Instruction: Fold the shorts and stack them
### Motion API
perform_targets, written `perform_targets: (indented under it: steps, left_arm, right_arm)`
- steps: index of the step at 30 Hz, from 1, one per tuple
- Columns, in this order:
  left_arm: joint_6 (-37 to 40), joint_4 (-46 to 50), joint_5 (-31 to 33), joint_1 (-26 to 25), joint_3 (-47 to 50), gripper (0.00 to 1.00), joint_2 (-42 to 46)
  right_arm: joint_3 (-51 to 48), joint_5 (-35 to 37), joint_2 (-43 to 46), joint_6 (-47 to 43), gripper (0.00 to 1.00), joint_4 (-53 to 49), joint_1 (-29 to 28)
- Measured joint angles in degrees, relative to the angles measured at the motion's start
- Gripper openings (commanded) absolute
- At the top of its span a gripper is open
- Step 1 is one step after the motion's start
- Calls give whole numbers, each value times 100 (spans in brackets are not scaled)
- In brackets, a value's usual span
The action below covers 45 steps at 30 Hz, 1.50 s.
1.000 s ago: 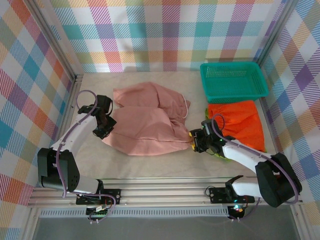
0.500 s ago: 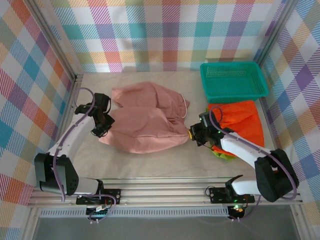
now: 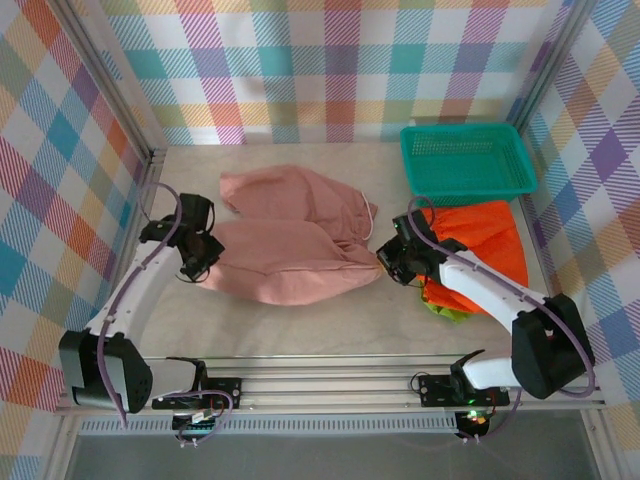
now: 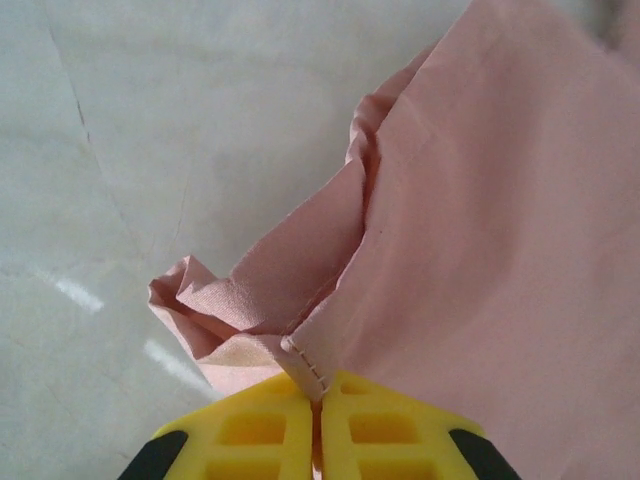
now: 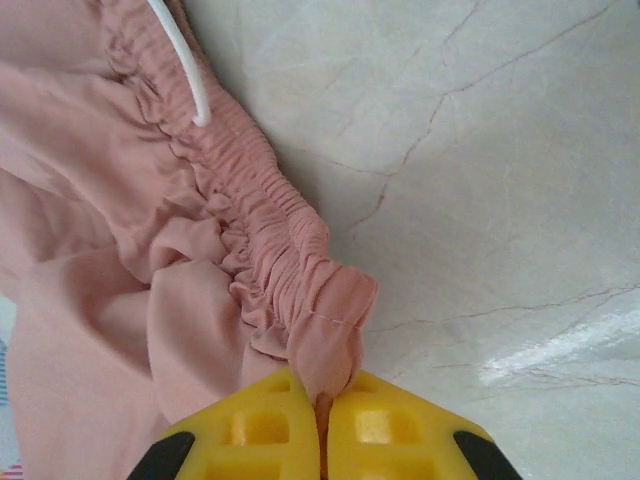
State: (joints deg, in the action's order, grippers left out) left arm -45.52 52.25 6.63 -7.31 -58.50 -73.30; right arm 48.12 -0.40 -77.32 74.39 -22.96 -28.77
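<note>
The dusty pink shorts (image 3: 290, 235) lie folded across the middle of the table, white drawstring (image 5: 180, 60) at their right end. My left gripper (image 3: 196, 252) is shut on the hem corner of a leg (image 4: 305, 365) at the left end. My right gripper (image 3: 392, 260) is shut on the gathered elastic waistband (image 5: 325, 340) at the right end. The bright orange shorts (image 3: 480, 250) lie to the right, partly under the right arm. A lime green edge of the third pair (image 3: 447, 310) peeks out beneath the orange ones.
A teal mesh basket (image 3: 466, 160) stands at the back right corner, just behind the orange shorts. Plaid walls enclose the table on three sides. Bare marble-look tabletop (image 3: 330, 320) stretches in front of the pink shorts.
Both grippers have lifted their ends of the pink shorts a little. The near fold has moved up a little.
</note>
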Motion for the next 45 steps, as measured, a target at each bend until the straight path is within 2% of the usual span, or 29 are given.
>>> perform_targets:
  steps: [5,12,27,42,45]
  left_arm:
    - [-2,-155,-162,0,457,13,-262]
    - [22,-306,-157,0,476,23,-308]
    - [0,-463,-107,0,479,30,-664]
    - [-219,-850,-33,39,811,25,-1355]
    - [-269,-892,-7,39,824,19,-1377]
  right_arm:
    - [0,-7,-201,-157,0,-52,-140]
    - [0,-35,-404,-249,1,-48,-203]
    - [0,-114,-474,-291,2,-20,-240]
    - [-22,-177,-525,-293,2,50,-245]
    - [-31,-179,-538,-293,2,72,-245]
